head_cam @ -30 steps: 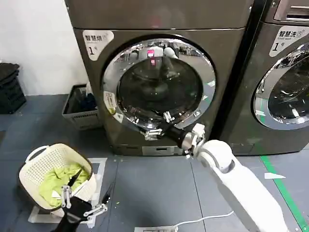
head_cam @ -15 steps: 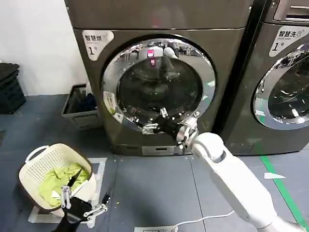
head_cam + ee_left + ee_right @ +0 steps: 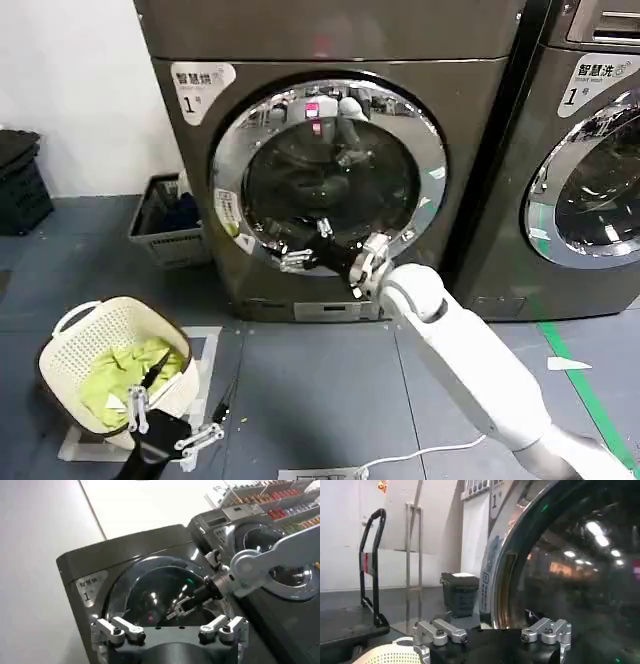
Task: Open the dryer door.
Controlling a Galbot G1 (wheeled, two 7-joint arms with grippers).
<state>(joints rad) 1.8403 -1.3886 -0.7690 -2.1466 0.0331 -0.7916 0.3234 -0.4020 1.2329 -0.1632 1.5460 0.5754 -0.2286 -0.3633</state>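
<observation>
Below, green cloth [image 3: 120, 372] in basket [image 3: 75, 325]

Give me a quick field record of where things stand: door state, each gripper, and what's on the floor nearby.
door state: the dryer door looks shut, its chrome ring flat against the machine front
right gripper: right gripper open, at the door's lower rim, fingers pointing toward the robot's left
left gripper: left gripper open, parked low by the laundry basket
basket contents: green cloth
other floor items: grey crate left of the dryer, white cable on the floor
neighbouring machine: neighbouring machine to the robot's right, door shut
</observation>
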